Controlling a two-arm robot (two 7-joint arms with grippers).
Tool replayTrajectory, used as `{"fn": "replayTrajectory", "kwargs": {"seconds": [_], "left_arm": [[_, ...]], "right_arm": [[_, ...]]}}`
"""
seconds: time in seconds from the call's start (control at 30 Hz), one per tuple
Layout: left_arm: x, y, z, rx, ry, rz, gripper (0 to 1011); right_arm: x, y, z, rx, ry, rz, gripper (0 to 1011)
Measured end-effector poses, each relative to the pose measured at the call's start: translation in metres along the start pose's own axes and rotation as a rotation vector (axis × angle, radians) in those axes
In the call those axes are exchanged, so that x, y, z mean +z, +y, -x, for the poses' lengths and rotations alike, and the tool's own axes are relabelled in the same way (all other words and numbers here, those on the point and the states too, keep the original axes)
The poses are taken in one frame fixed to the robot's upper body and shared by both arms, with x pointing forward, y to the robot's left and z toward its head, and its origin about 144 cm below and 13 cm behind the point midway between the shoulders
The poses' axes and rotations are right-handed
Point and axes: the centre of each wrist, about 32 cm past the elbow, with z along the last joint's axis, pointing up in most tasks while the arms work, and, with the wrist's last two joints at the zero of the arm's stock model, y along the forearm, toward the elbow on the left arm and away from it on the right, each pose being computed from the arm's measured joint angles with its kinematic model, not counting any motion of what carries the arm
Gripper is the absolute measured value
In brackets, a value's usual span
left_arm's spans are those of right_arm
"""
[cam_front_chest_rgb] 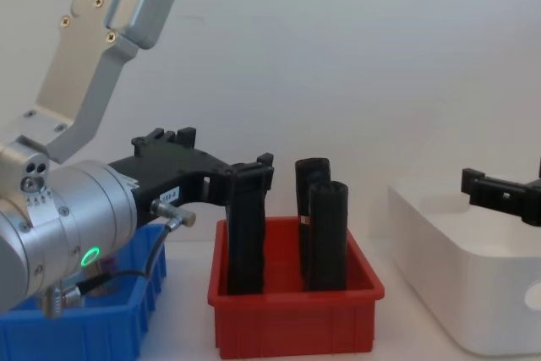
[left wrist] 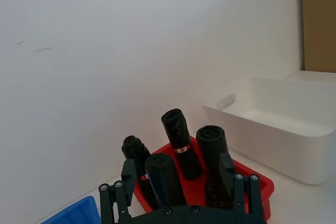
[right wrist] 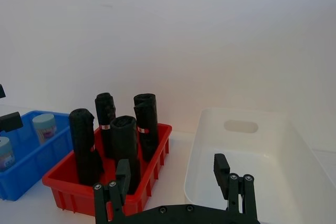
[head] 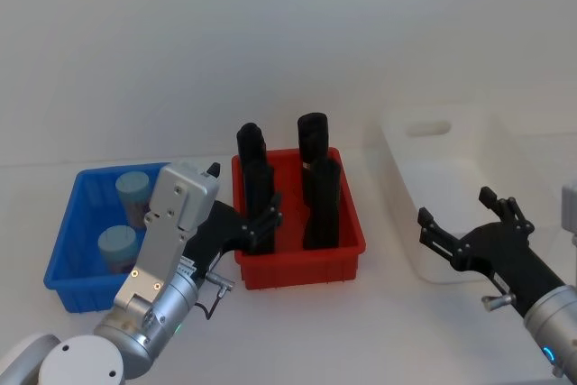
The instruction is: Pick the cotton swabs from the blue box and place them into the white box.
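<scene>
glossy plastic white box [head: 451, 191], plastic blue box [head: 81, 297], red plastic bin [head: 297, 268]

No word, brand or number can be made out anywhere. A small white sticker [cam_front_chest_rgb: 172, 194] on the body of the left gripper [cam_front_chest_rgb: 220, 154] carries a line of dark print, and the tall black objects [left wrist: 178, 140] in the red bin wear narrow red-and-white bands [left wrist: 181, 148], but the characters on both are too small to read. The pink-and-blue labels on the cotton swabs [right wrist: 45, 127] are likewise illegible.
</scene>
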Motion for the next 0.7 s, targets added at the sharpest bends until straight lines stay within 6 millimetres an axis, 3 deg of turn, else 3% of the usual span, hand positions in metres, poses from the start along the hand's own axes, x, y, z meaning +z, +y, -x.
{"fn": "replayTrajectory", "kwargs": {"seconds": [0.7], "left_arm": [[0.0, 0.0, 0.0, 0.0, 0.0, 0.0, 1004]], "right_arm": [[0.0, 0.0, 0.0, 0.0, 0.0, 0.0, 1001]]}}
